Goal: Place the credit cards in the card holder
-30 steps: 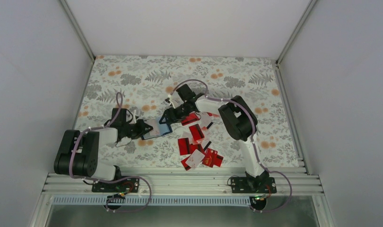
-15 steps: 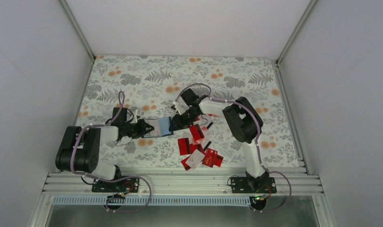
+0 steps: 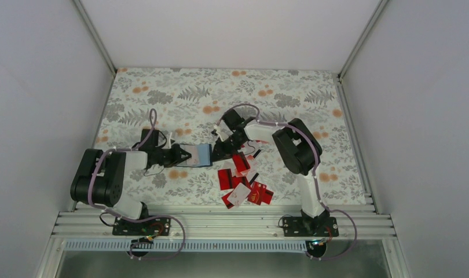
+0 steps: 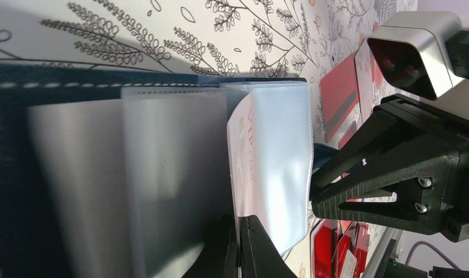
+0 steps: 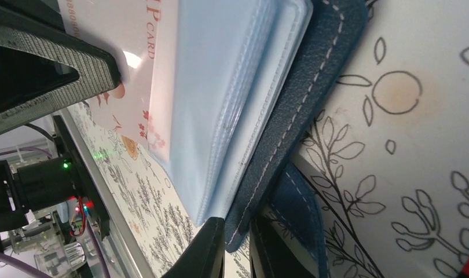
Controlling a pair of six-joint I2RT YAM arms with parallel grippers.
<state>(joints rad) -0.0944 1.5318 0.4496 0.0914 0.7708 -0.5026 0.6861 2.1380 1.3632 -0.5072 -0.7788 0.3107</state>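
The card holder [image 3: 198, 155] lies open between the two grippers, its dark navy cover [image 5: 313, 87] down and pale clear sleeves [image 4: 278, 145] fanned up. A white card [image 4: 244, 139] sits inside one sleeve. My left gripper [image 3: 184, 155] is shut on the white card at the holder's left side; in the left wrist view its fingertips [image 4: 239, 243] pinch the card's edge. My right gripper [image 3: 216, 152] is closing on the cover's right edge, which sits between its fingers [image 5: 237, 249]. The loose credit cards [image 3: 239, 176], mostly red, lie scattered just right of the holder.
The floral mat [image 3: 162, 104] covers the table. The card pile reaches toward the near rail [image 3: 220, 223]. White walls close in the left, right and back. The right arm's elbow [image 3: 293, 147] hangs over the pile's far right side.
My right gripper has come down from above the holder to its right edge and is closing on the cover. The holder and the left gripper have shifted slightly right.
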